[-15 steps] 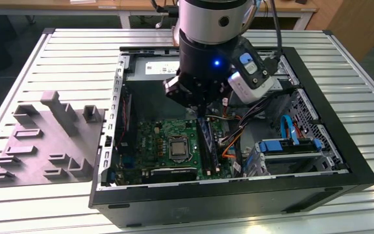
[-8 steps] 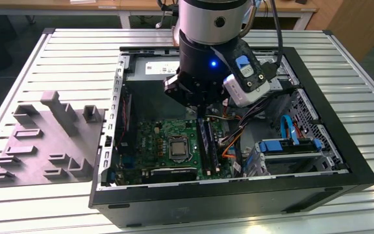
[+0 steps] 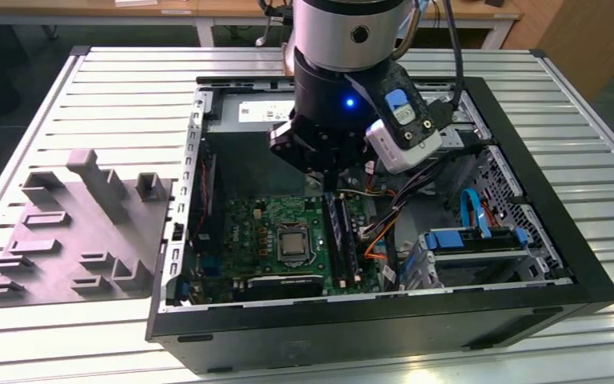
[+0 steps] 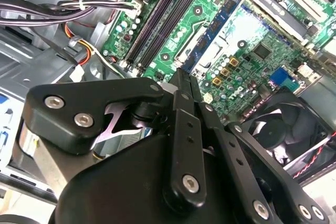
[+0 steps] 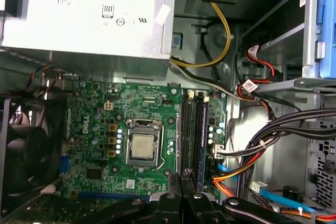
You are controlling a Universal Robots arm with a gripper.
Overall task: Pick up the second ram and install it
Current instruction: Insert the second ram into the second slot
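exterior view, from gripper (image 3: 329,181): cables (image 3: 390,218) block 4 o'clock, power supply (image 3: 249,112) at 11, open motherboard (image 3: 259,232) at 8.

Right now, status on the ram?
Gripper shut, ram held, over the slots. Ram not yet in a slot. Cables beside the slots, not across them.

The table (image 3: 105,88) is ribbed pale metal with a soft sheen. The tray (image 3: 73,240) is matt grey moulded plastic. The case (image 3: 392,324) is matt black outside and bare grey sheet metal inside. The arm (image 3: 341,32) has a smooth satin silver metal sleeve. The gripper (image 4: 182,76) is matt black with bright metal screws. The motherboard (image 5: 100,129) is glossy green board, and its processor (image 5: 142,147) has a dull metal lid. The fan (image 5: 21,145) is shiny black plastic. The cables (image 5: 273,145) have smooth plastic sheaths.
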